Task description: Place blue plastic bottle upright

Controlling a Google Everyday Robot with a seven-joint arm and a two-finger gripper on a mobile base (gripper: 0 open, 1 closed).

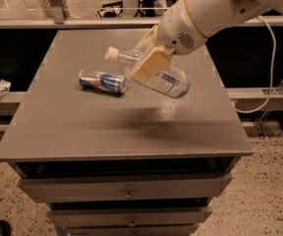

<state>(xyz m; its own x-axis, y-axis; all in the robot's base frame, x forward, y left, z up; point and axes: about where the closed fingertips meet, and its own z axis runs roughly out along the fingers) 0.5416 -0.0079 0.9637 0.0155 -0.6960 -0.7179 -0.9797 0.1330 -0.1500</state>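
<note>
The tool (150,65) hangs over the middle of the desk (122,151), clamped across the bottle (171,82). The bottle is off the desktop and tilted, with its cap (112,53) up and left of the tool and its base down and right. A can (102,81) lies on its side on the desk, just left of the tool. The drawers (127,186) sit under the desktop, below the tool.
</note>
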